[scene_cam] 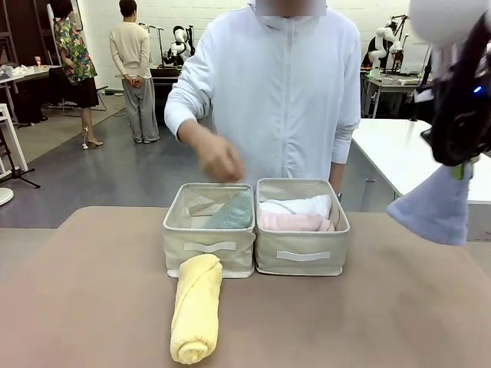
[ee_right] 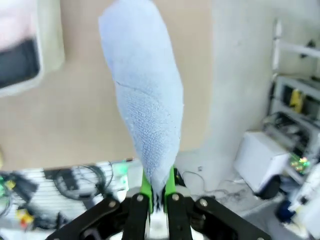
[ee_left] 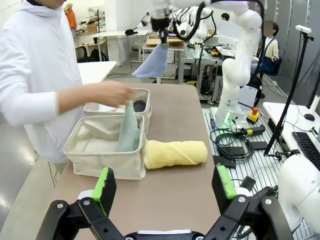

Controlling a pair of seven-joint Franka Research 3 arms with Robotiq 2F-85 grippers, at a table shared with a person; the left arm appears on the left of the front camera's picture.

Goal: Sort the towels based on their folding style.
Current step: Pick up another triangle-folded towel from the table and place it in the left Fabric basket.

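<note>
My right gripper (ee_right: 156, 189) is shut on the tip of the light-blue cone towel (ee_right: 147, 100), which hangs high above the table's right edge (scene_cam: 437, 207). A yellow rolled towel (scene_cam: 196, 310) lies on the table in front of the left bin (scene_cam: 209, 249). That bin holds the sage-green cone towel (scene_cam: 230, 212), standing upright (ee_left: 129, 127). White (scene_cam: 295, 205) and pink (scene_cam: 291, 222) rolls lie in the right bin (scene_cam: 301, 261), with a dark grey roll (ee_left: 139, 105) beside them. My left gripper (ee_left: 164, 182) stands open, high over the table and apart from the yellow towel (ee_left: 176, 153).
The person stands at the far side, with a hand (scene_cam: 219, 157) hovering over the left bin. The brown table (scene_cam: 368, 322) has free room on both sides of the bins. A white table (scene_cam: 399, 153) stands to the right behind.
</note>
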